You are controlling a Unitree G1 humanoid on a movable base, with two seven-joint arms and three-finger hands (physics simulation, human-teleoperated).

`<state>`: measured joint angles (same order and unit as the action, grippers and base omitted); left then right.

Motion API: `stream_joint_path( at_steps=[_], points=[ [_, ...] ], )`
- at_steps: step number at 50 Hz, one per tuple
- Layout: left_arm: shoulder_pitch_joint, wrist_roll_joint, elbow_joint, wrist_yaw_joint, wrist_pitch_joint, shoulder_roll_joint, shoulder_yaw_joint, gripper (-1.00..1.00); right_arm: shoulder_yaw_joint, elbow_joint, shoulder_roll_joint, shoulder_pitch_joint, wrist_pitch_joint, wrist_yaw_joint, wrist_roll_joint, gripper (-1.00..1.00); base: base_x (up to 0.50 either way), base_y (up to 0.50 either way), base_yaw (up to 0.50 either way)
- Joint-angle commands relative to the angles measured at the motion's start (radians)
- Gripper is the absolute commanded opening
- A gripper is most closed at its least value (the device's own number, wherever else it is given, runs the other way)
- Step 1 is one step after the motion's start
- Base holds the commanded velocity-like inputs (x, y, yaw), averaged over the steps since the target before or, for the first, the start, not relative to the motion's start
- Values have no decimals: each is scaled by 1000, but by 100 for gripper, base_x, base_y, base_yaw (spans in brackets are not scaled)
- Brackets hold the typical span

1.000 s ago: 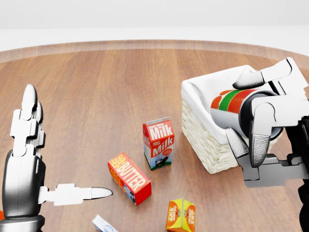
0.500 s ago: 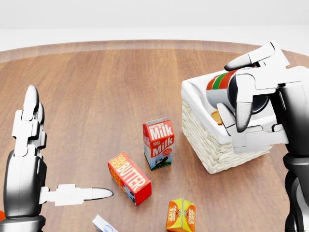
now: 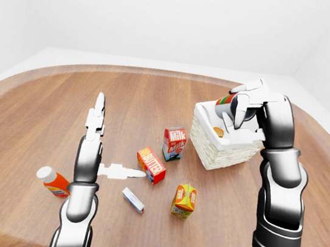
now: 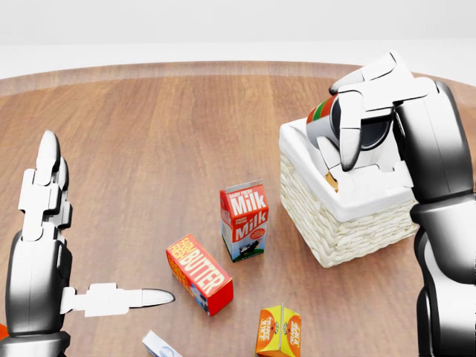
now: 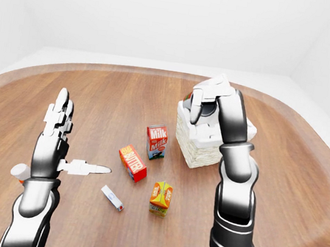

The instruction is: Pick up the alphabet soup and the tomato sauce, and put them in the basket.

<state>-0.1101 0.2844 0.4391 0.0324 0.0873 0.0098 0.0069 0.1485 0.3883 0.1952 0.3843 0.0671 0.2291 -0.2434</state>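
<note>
My right hand (image 4: pixel 355 130) is shut on a can (image 4: pixel 321 113) with a red, green and white label. It holds the can tilted on its side just above the white wicker basket (image 4: pixel 327 232) at the right of the head view. A small orange round thing (image 3: pixel 218 131) lies inside the basket; I cannot tell what it is. My left hand (image 4: pixel 89 242) is open and empty at the lower left, fingers pointing up and thumb out to the right.
On the wooden table stand a milk carton (image 4: pixel 244 220), a butter box (image 4: pixel 199 274), an orange carton (image 4: pixel 279 331) and a small white and blue box (image 4: pixel 160 346). A white-capped orange bottle (image 3: pixel 53 182) lies by my left arm.
My right hand has carried the can up and to the left in the head view, from over the basket's middle to over its back left part. The left hand has not moved.
</note>
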Motion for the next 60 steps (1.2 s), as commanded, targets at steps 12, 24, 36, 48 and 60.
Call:
stream_joint_path(
  at_steps=[12,24,36,48,60],
  points=[
    [1,-1,-1,-1,0,0,1,100,-23,-201,19,134,-39,-76,-42,-100,0,0,0],
    [0,-3,-16,2,0,1,3,100,-36,-380,27,220,-108,-112,-69,-100,0,0,0],
    [1,-1,-16,4,0,1,2,100,-35,-552,52,294,-154,-149,-80,-100,0,0,0],
    [3,-2,-8,2,0,2,3,100,-40,-673,71,365,-154,-171,-106,-100,0,0,0],
    [3,-2,-11,2,0,2,3,100,-57,-830,75,414,-154,-214,-157,-100,0,0,0]
  ],
)
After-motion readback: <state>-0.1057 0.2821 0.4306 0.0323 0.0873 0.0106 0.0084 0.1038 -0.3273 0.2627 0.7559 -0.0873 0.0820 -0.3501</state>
